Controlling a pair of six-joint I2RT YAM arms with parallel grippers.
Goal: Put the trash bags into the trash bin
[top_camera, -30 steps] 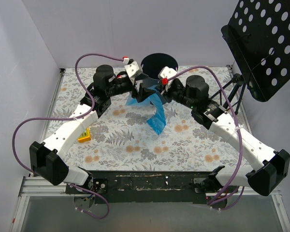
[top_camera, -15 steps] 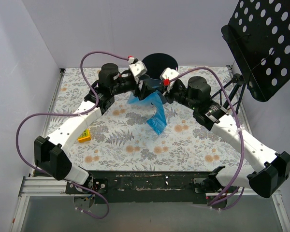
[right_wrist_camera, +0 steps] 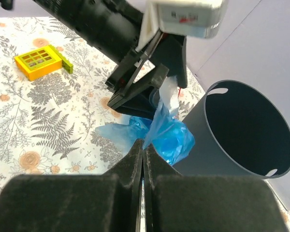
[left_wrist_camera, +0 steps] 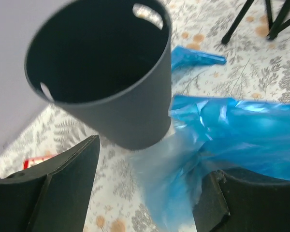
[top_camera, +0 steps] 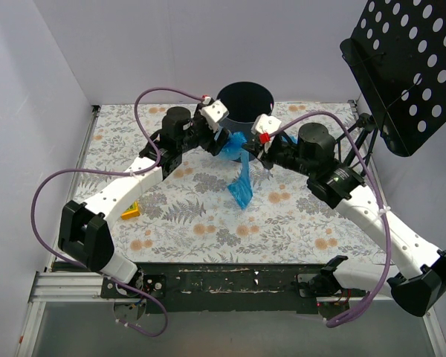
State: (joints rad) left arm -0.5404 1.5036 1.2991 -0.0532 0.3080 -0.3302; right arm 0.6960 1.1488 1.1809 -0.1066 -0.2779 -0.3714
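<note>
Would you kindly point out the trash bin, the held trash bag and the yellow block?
trash bin [left_wrist_camera: 130, 121], left wrist view, outer wall
trash bag [top_camera: 242, 190], top external view, hanging tail
yellow block [right_wrist_camera: 38, 62], right wrist view, top face

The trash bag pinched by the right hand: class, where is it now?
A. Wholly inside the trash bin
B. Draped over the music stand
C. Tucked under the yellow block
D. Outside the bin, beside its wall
D: in the right wrist view the trash bag bunches up from the shut right hand, outside the trash bin and right beside its wall.
</note>
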